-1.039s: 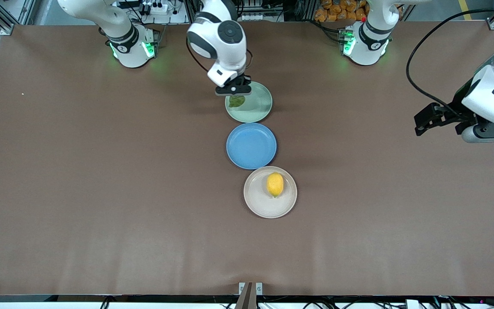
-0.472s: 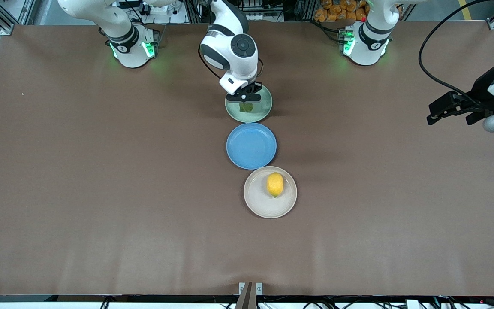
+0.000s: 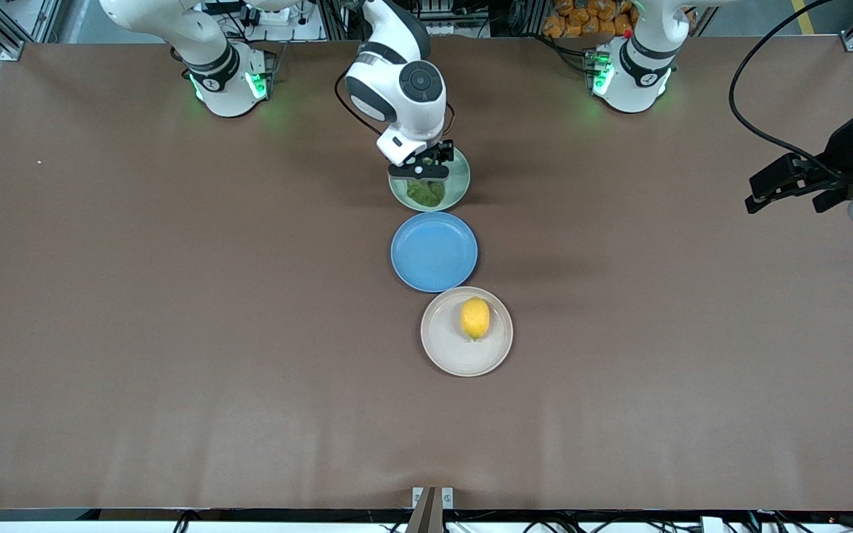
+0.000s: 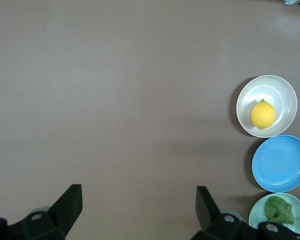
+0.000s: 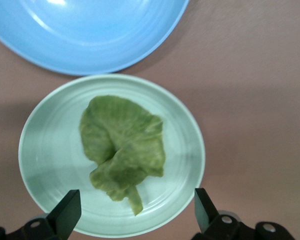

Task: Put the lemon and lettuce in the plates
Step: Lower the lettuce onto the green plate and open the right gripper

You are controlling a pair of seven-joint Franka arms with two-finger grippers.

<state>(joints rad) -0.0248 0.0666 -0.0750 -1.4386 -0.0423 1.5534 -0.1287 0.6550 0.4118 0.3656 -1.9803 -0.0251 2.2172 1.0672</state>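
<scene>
The lettuce [image 3: 426,192] [image 5: 122,150] lies loose in the mint green plate [image 3: 460,185] [image 5: 190,145], the plate farthest from the front camera. My right gripper [image 3: 420,169] [image 5: 137,197] hangs just above it, open, with the leaf's stem between the spread fingers but touching neither. The lemon [image 3: 475,318] [image 4: 263,114] rests in the beige-white plate [image 3: 443,342] [image 4: 279,91], nearest the front camera. My left gripper [image 3: 774,194] [image 4: 137,195] is open and holds nothing, up over bare table at the left arm's end.
A blue plate [image 3: 434,252] [image 4: 281,163] [image 5: 85,30] sits between the two other plates with nothing in it. The three plates form a row down the table's middle. Brown tabletop [image 3: 175,296] spreads on both sides.
My right gripper came over the mint plate, opened and let go of the lettuce, which now lies in the plate. My left gripper drifted farther toward its end of the table.
</scene>
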